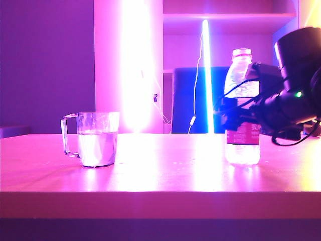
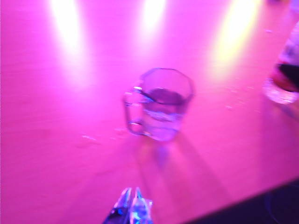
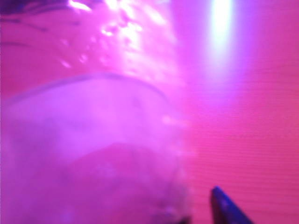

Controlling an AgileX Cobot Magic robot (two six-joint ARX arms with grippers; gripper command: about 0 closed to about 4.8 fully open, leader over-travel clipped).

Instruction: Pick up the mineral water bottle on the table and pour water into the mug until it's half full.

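Bottle back upright, mug part filled

Right tool (image 1: 224, 111) at the bottle (image 1: 242, 118), jaws open; left tool (image 2: 132, 201) pinched together near the mug (image 2: 161, 103) on the worktop (image 1: 165, 165).

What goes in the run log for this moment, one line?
mug: water inside, table left | mineral water bottle: upright, table right | right claw: at bottle, open | left claw: shut, short of mug
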